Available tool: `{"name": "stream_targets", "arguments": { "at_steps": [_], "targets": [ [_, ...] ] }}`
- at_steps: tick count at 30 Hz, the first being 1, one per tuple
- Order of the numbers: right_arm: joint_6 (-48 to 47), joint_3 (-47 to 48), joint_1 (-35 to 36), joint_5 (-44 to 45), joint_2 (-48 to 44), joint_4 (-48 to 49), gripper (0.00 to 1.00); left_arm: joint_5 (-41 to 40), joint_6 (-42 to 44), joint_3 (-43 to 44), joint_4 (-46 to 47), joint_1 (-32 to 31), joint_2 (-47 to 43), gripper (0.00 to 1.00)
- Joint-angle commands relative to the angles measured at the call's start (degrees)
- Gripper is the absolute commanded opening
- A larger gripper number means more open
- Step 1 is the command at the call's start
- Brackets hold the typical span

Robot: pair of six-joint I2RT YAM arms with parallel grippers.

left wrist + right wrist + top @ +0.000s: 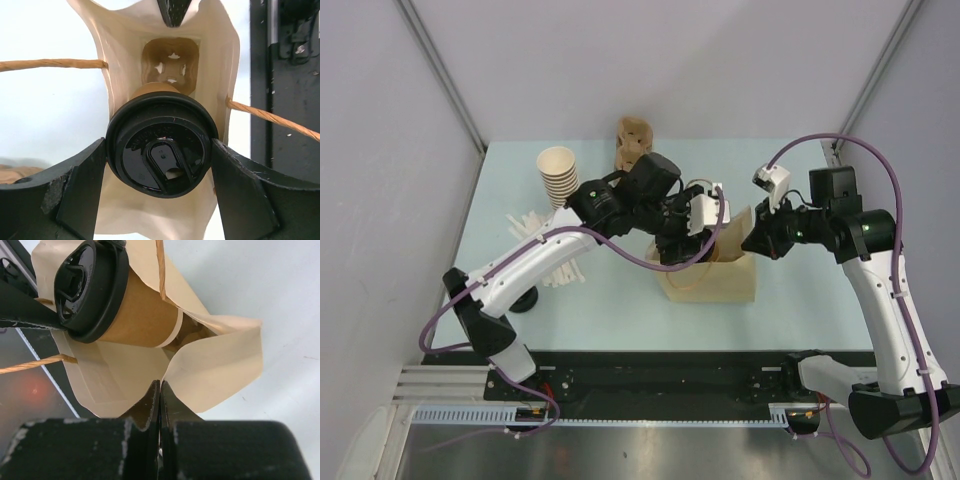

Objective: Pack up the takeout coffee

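Takeout coffee (135,315), light, crushable, sat clamped at lid by left end effector (159,152); right end effector (159,390) pinched bag (220,365).

The takeout coffee (140,315) is showing a glossy black lid (85,285) over a plain brown body. The paper bag (220,365) is looking pale cream, its twisted handles (50,63) glowing tan. Both the left pincer (159,150) and right pincer (160,390) are appearing black, the surface (800,310) pale blue.
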Motion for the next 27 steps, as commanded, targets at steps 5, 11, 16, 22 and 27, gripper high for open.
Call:
{"name": "stream_targets", "arguments": {
  "at_steps": [5, 11, 16, 22, 27],
  "targets": [
    [3.7, 0.4, -2.9, -0.1, -0.1, 2.0, 0.00, -6.9, 6.4, -0.8, 0.5, -0.5, -6.0, 0.43],
    [3.6, 0.4, -3.1, -1.9, 0.2, 2.5, 0.00, -4.8, 9.9, 1.6, -1.4, -0.5, -6.5, 0.43],
    [1.5, 0.4, -1.3, -3.2, -0.1, 3.6, 0.00, -1.5, 14.6, 2.4, -2.5, -0.5, -4.1, 0.42],
    [-1.1, 0.4, 2.5, -1.9, -1.2, 3.2, 0.00, 1.1, 20.2, 7.9, -7.3, -0.5, 0.6, 0.39],
    [-2.0, 0.4, 3.3, -1.5, -1.6, 3.2, 0.00, 4.4, 25.2, 7.5, -9.8, -0.5, 3.0, 0.38]
  ]
}}
